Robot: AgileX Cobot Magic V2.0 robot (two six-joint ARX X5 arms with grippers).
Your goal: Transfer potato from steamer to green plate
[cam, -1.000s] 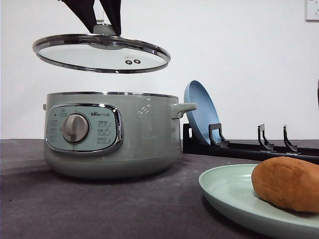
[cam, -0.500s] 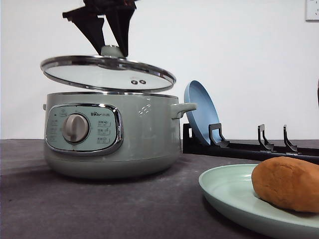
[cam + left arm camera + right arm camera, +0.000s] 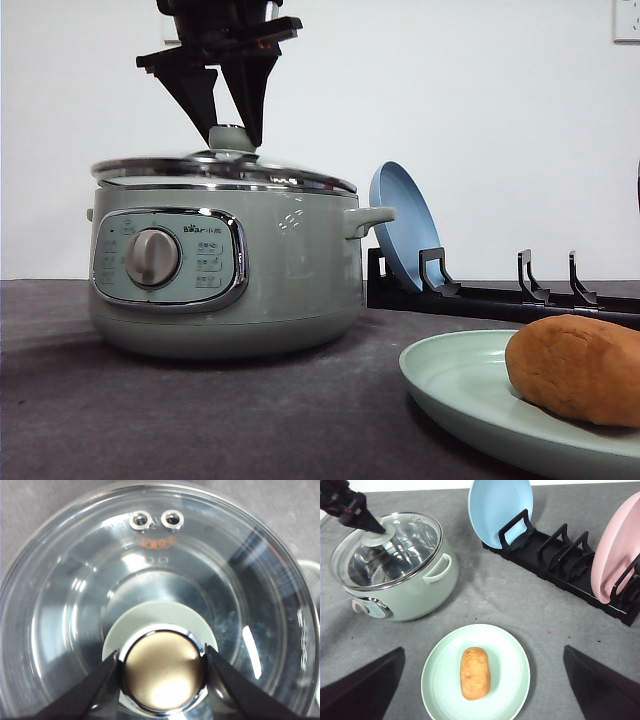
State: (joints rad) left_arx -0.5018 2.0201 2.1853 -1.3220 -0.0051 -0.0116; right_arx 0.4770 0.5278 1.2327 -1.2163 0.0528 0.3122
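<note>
- Front view: my left gripper [image 3: 232, 128] has its jaws clenched on the lid knob [image 3: 229, 137], and the lid [image 3: 225, 170] sits on the steamer [image 3: 225, 270]. I should let go only once the lid lies flat.
- Left wrist view: the jaws pinch the knob squarely; open straight, lift clear.
- Right wrist view: the potato [image 3: 475, 673] lies on the green plate [image 3: 475, 674]; my right gripper's [image 3: 482, 690] jaws are spread, holding nothing.
</note>
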